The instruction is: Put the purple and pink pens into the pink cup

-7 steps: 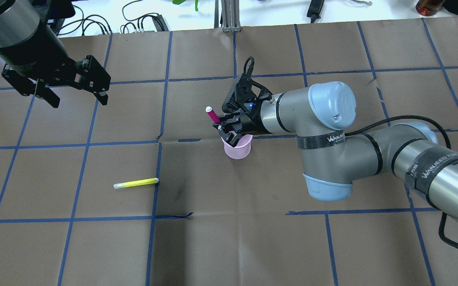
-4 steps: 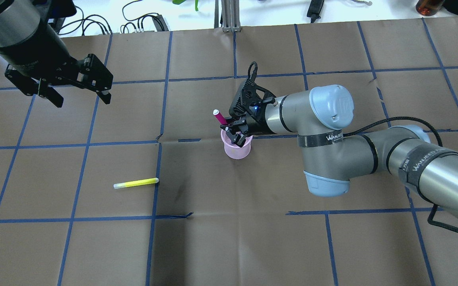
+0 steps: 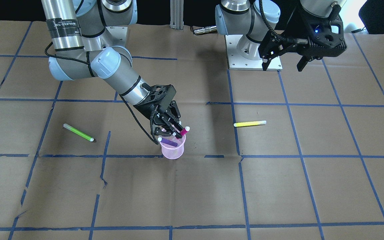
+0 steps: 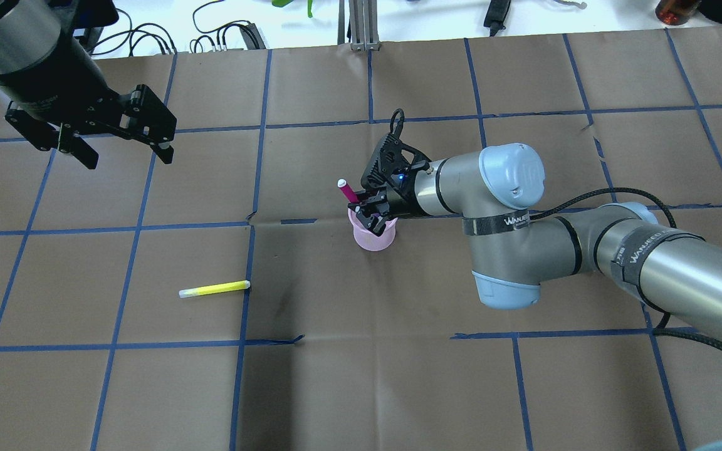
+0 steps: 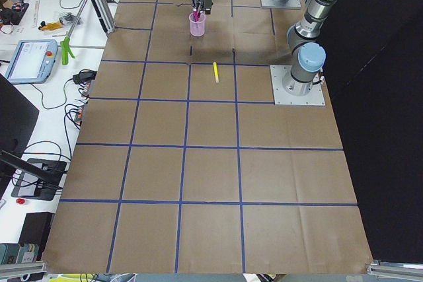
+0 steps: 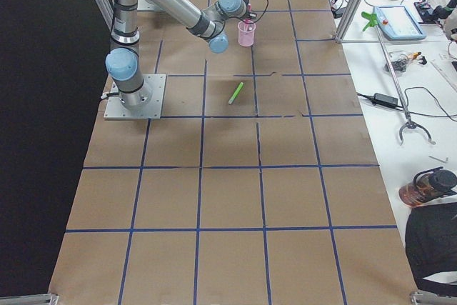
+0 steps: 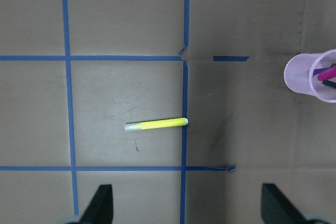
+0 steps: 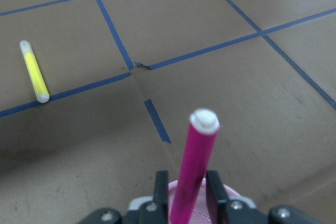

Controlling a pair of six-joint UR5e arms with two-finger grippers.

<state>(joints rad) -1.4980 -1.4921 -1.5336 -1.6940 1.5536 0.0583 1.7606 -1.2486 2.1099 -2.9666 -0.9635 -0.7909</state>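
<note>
My left pincer point(image 4: 124, 155) hangs wide open and empty, well apart from the work, and the yellow pen point(image 4: 214, 289) below it is no part of the task. At the cup point(image 4: 373, 241) the purple pen point(image 3: 168, 142) is already in, leaning on the rim, and my right pincer point(image 4: 370, 218) is clamped on the tilted pink pen point(image 4: 346, 190), whose lower end is inside the mouth. Judgement: the last insertion is in hand, so the jaws must part to drop the pen, then lift clear without tipping the cup.
</note>
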